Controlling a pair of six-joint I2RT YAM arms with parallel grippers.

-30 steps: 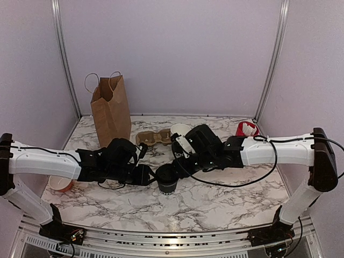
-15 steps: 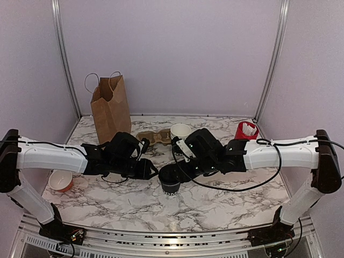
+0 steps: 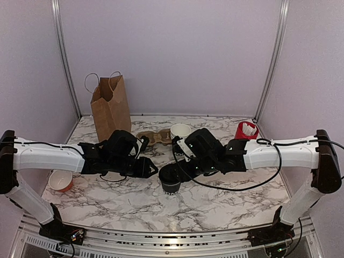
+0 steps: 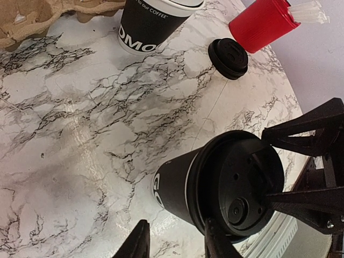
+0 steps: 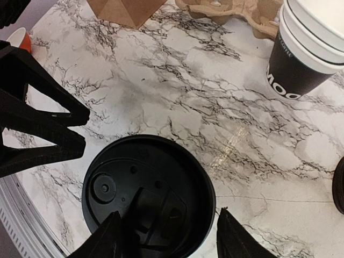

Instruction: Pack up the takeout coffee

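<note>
The takeout coffee is a black paper cup with a black lid, standing upright on the marble table between my two grippers. In the left wrist view the coffee shows white lettering on its side. My left gripper is open just left of it; its fingertips are at about the lid's height, both just clear of its edge. My right gripper is open above the lid, its fingertips on either side of the rim.
A brown paper bag stands at the back left. A cardboard cup carrier lies beside a stack of white-rimmed cups. A loose black lid and a red holder are at the right. An orange bowl sits far left.
My left gripper has drawn slightly up and away from the cup's side. The cup has shifted a little to the right, and my right gripper has stayed at about the same height over its lid.
</note>
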